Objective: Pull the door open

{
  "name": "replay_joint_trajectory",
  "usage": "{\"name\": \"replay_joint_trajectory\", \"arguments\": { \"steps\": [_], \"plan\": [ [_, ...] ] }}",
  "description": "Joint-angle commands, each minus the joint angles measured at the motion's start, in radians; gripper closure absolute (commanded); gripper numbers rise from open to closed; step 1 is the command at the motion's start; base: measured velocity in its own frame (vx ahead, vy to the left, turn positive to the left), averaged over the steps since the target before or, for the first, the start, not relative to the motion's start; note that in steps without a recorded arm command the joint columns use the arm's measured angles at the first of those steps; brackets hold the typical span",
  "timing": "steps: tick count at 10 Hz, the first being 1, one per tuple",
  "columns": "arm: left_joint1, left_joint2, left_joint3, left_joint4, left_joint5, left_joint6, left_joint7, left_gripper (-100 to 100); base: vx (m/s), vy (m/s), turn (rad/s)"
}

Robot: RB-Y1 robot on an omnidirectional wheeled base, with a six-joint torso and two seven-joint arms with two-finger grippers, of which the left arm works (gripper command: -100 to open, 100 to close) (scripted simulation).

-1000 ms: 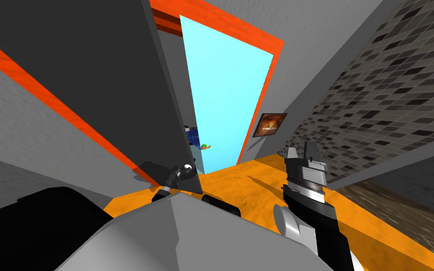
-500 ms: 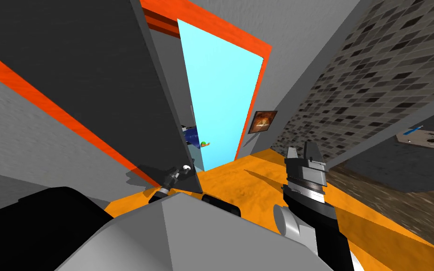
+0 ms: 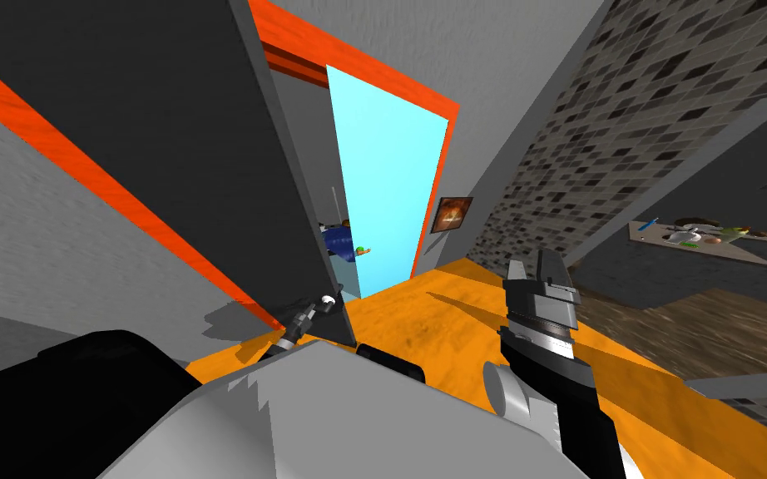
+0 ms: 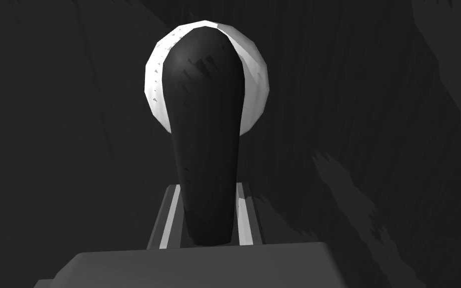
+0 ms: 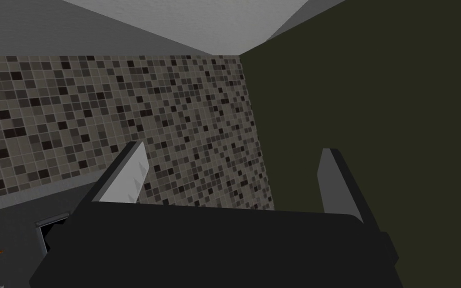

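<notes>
The dark grey door [image 3: 165, 125] stands partly open in its orange frame [image 3: 390, 83], with a cyan surface [image 3: 386, 183] showing through the gap. Its black lever handle [image 4: 204, 125] sits on a round white plate [image 4: 254, 85] near the door's free edge [image 3: 328, 301]. My left gripper [image 4: 207, 187] is shut on the lever, a light finger [image 4: 170, 215] pressed against each side; the head view shows that gripper [image 3: 314, 311] low beside the door's edge. My right gripper [image 3: 533, 262] is held up over the orange floor, open and with nothing in it [image 5: 232, 150].
An orange floor [image 3: 440, 308] runs to the doorway. A framed picture [image 3: 451, 214] hangs right of the frame, beside a tiled wall [image 3: 623, 125]. A counter [image 3: 748, 249] with several small items is at the right. Blue and green things [image 3: 344, 243] show past the door's edge.
My head's view has swung, bringing the counter in at the right. The door's free edge has come a little further my way, my left gripper still on the lever. The right arm is unchanged.
</notes>
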Motion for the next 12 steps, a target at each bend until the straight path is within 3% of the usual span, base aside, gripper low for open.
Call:
{"name": "replay_joint_trajectory", "arguments": {
  "steps": [1, 2, 3, 5, 8, 9, 12],
  "plan": [
    [-0.001, -0.002, -0.012, 0.014, -0.007, -0.029, 0.006, 100, -0.133, 0.026, -0.093],
    [-0.003, 0.002, -0.002, 0.015, -0.001, -0.016, 0.002, 100, -0.057, 0.024, -0.014],
    [-0.035, -0.001, -0.006, 0.039, -0.013, -0.009, 0.004, 100, -0.133, 0.025, -0.030],
    [-0.060, -0.003, -0.009, 0.055, -0.022, -0.003, 0.005, 100, -0.173, -0.012, -0.040],
    [-0.137, -0.011, -0.018, 0.102, -0.047, 0.016, 0.009, 100, -0.237, 0.041, -0.049],
    [-0.137, -0.011, -0.018, 0.102, -0.047, 0.016, 0.009, 100, -0.138, 0.017, -0.016],
    [-0.187, -0.016, -0.023, 0.133, -0.064, 0.027, 0.012, 100, -0.106, 0.022, -0.026]
  ]
}}
